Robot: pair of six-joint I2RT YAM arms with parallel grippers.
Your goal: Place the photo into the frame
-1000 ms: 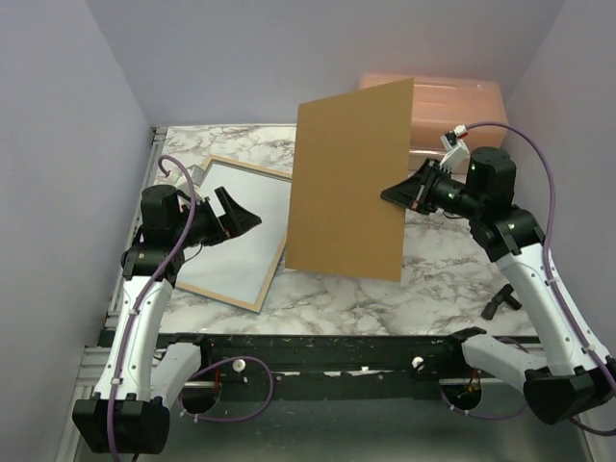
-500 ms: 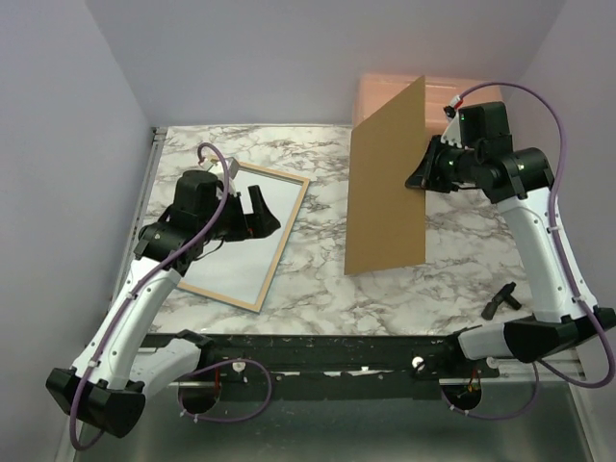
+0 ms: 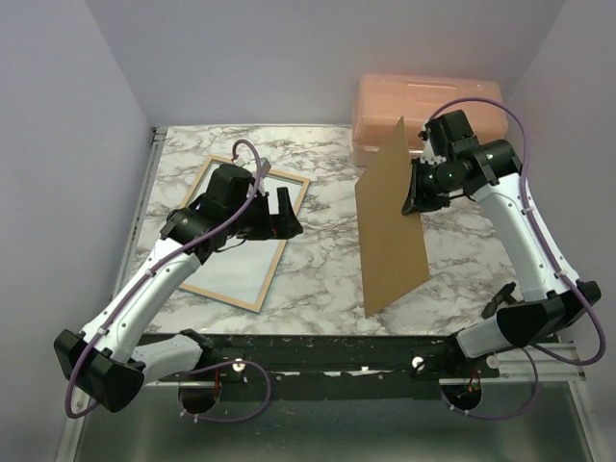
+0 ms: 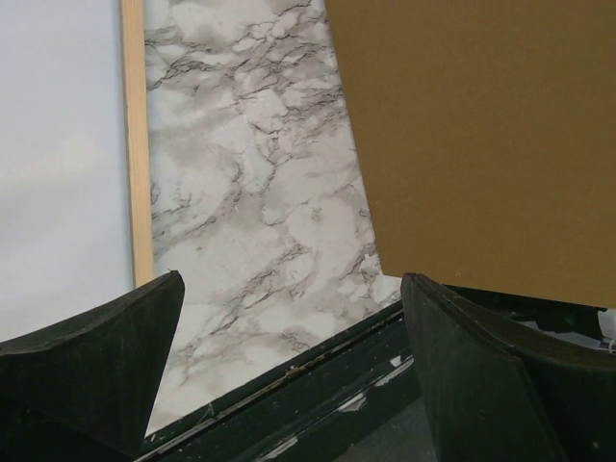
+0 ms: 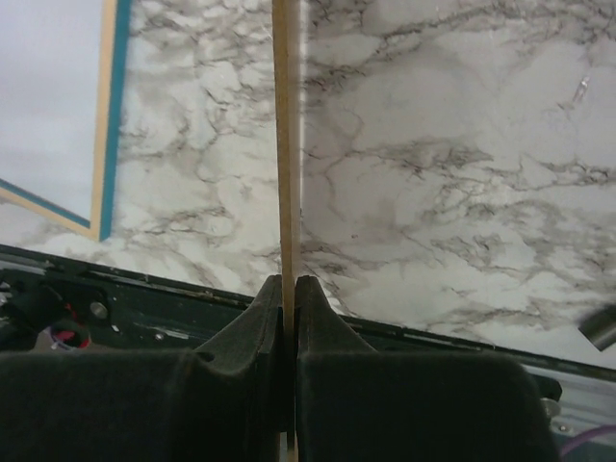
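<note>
Frame (image 3: 241, 269) is laid flat, pale back up, on the left of the marble table (image 3: 318, 260). The left gripper (image 3: 274, 223) is hung over its right edge, jaws spread wide. Further right, a brown backing board (image 3: 390, 226) is held upright, pinched tight by the right gripper (image 3: 414, 192).

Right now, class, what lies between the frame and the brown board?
Nothing: bare marble tabletop separates the frame from the board, clear in the top and left wrist views.
</note>
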